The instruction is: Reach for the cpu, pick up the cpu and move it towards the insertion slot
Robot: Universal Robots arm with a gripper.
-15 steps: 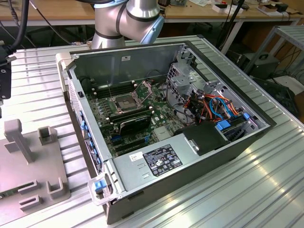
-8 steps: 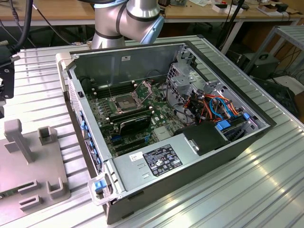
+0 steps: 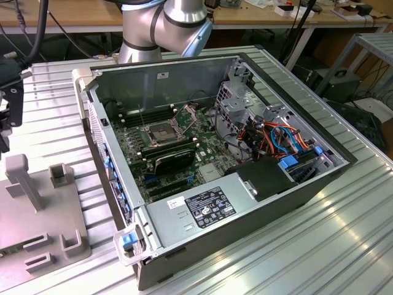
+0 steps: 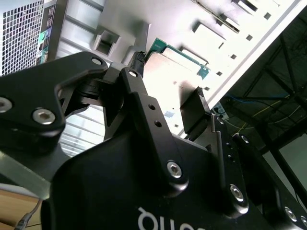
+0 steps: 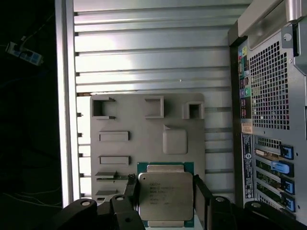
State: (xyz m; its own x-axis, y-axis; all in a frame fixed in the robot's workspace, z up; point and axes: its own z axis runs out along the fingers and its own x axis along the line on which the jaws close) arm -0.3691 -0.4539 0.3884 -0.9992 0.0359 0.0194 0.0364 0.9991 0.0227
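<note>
You have the cpu [image 5: 166, 195] between the fingers of the hand [image 5: 165, 199] in the first wrist view: one black finger [image 5: 132, 191] lies against one edge of the chip and the other against the opposite edge, so the hand reads as closed on the cpu. The reach is done and the grasp looks made. The second wrist view agrees, with the cpu [image 4: 180, 72] clamped at two opposite edges and its green border showing beyond the metal lid.

The chip is already off the grey fixture plate [image 5: 144, 139]. It sits over the plate's near part, above the ribbed aluminium counter [image 5: 153, 52], with a clear gap beneath it.

What is left is the carry. The insertion slot [image 3: 157, 133] is inside the open computer case [image 3: 288, 190] in the exterior view, its metal frame lifted open, well apart from the fixture plate [image 3: 37, 203] at the exterior view's left.

The cpu lies flat, metal lid facing the first wrist camera, printed face up. It is close to square, slightly longer along the direction running away from the hand towards the plate's raised blocks; its edges sit square to the plate's edges.
</note>
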